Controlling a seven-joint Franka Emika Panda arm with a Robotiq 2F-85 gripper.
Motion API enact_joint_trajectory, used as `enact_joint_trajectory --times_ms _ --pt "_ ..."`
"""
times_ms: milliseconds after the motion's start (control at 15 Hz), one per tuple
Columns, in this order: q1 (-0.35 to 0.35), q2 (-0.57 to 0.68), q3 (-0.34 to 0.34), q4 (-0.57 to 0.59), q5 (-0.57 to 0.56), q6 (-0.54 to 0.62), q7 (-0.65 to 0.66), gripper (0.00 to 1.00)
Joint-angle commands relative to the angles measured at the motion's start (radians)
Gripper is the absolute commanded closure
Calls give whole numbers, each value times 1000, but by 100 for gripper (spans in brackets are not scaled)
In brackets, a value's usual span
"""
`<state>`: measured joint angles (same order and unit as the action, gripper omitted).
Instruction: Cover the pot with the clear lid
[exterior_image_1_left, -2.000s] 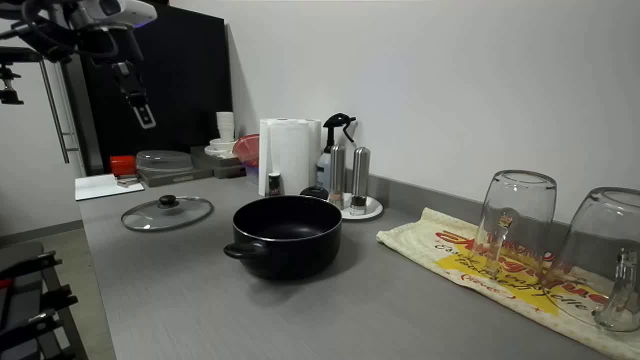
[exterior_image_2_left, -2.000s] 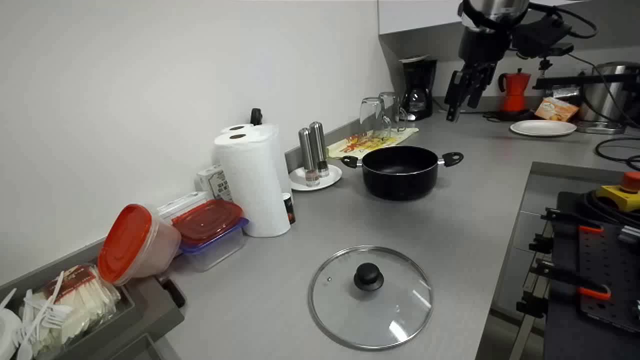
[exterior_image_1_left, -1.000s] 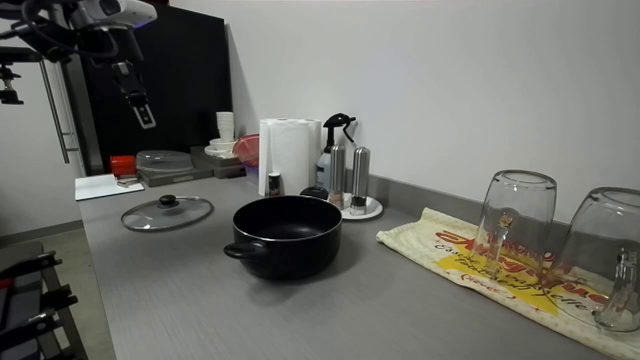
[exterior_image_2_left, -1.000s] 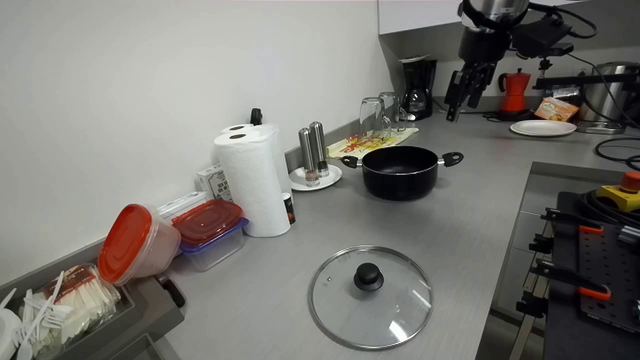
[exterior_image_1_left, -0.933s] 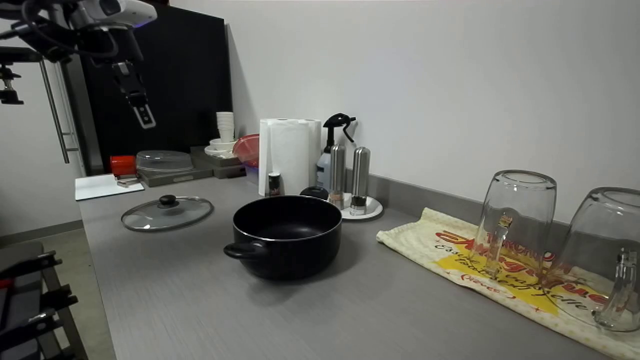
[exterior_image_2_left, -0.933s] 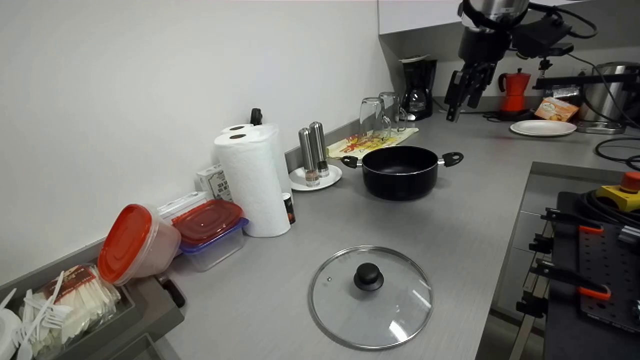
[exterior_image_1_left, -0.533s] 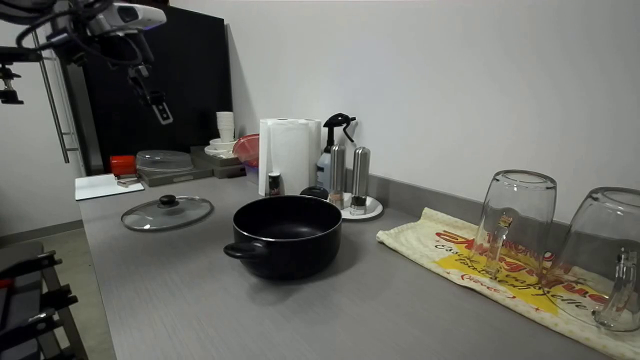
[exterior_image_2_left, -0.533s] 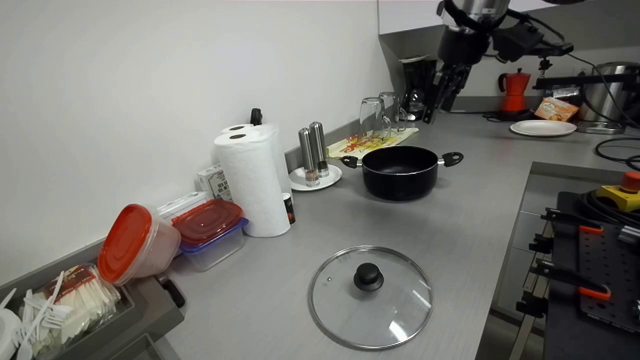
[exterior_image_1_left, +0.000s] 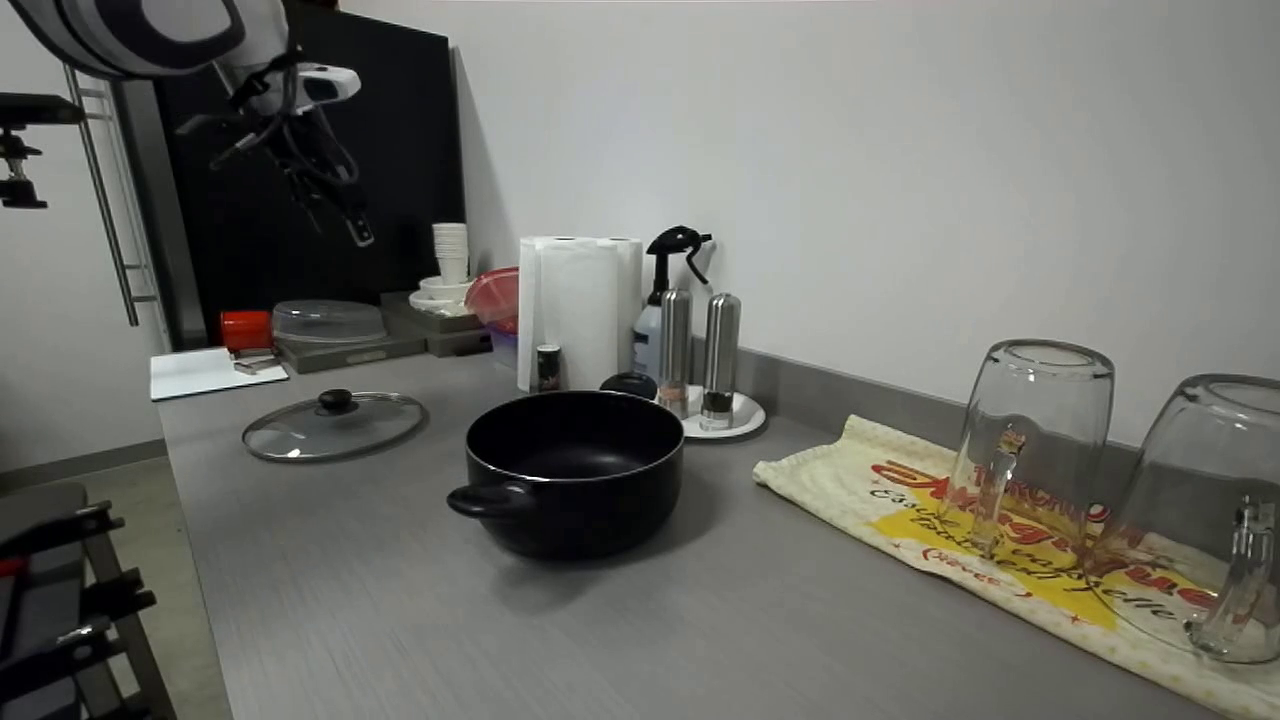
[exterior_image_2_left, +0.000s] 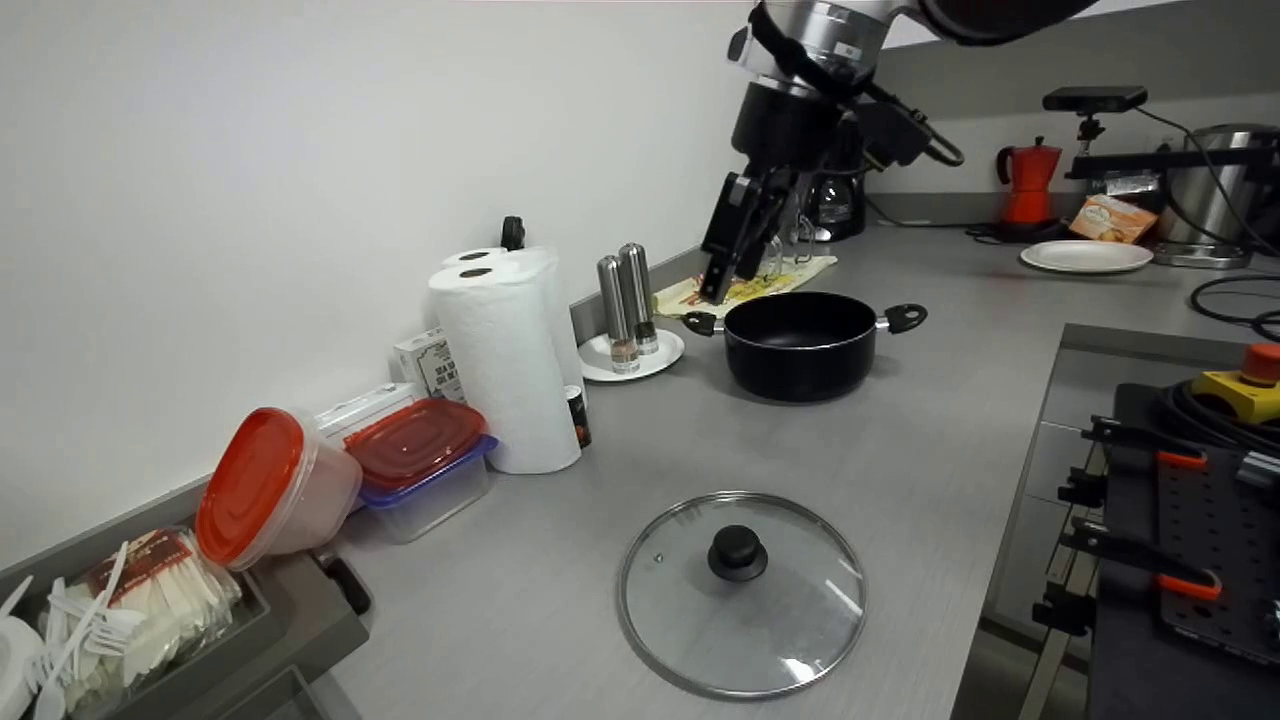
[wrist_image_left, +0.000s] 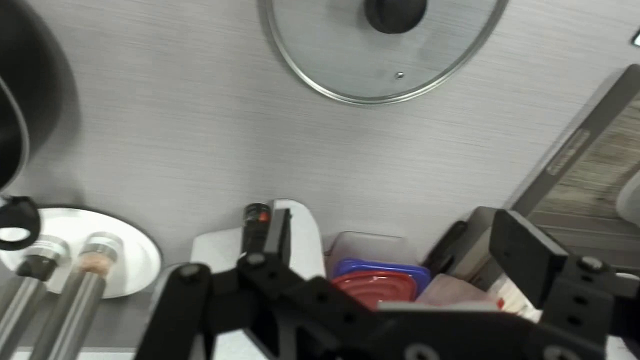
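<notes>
The black pot (exterior_image_1_left: 590, 515) stands uncovered on the grey counter in both exterior views (exterior_image_2_left: 800, 370), and its edge shows at the left of the wrist view (wrist_image_left: 22, 70). The clear lid (exterior_image_1_left: 330, 430) lies flat on the counter, knob up, apart from the pot; it also shows in an exterior view (exterior_image_2_left: 740, 625) and at the top of the wrist view (wrist_image_left: 350, 65). My gripper (wrist_image_left: 394, 220) is open and empty, its fingers wide apart. It hangs high above the counter in both exterior views (exterior_image_1_left: 340, 230) (exterior_image_2_left: 732, 285), tilted, touching neither pot nor lid.
Paper towel rolls (exterior_image_2_left: 510, 380), pepper mills on a white plate (exterior_image_2_left: 660, 362) and plastic containers (exterior_image_2_left: 430, 510) line the wall. Upturned glass mugs (exterior_image_1_left: 1040, 430) stand on a cloth (exterior_image_1_left: 860, 480). A grey organiser (exterior_image_2_left: 310, 620) with cutlery lies beyond the lid.
The arm was still at first. In the last half second my gripper has moved toward the wall and the lid side, leftward and lower in an exterior view. Pot and lid have not moved.
</notes>
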<state>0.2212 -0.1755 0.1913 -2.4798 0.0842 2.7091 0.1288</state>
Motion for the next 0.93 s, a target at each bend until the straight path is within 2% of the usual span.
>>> enact_joint_trajectory --times_ms 0,267,533,867 --pt "79 148 19 128 136 21 -140 0" --pt "111 245 91 178 173 11 -220 0" --pt "121 290 161 153 150 4 -285 0" --pt "115 327 177 104 50 9 -328 0"
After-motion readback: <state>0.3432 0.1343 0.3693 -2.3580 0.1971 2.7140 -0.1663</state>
